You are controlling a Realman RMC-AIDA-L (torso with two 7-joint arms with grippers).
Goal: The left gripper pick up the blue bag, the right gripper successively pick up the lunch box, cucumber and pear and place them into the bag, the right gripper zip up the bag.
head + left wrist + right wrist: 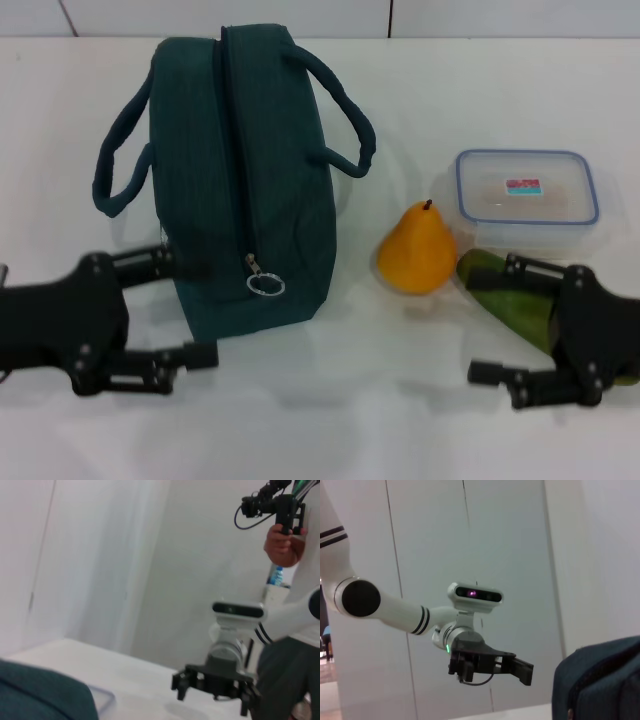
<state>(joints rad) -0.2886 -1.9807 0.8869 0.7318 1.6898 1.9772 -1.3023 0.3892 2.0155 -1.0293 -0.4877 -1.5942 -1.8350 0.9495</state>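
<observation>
One bag (245, 180) is standing zipped at the table's (330, 420) 11 o'clock. At 3 o'clock are lying one pear (416, 250), one cucumber (510, 300) and one lunch box (527, 192) bearing a small red-and-blue label, unreadable. The left gripper (190, 310) is gaping at 8 o'clock, the right gripper (495, 320) gaping over the cucumber, both holding nothing.
</observation>
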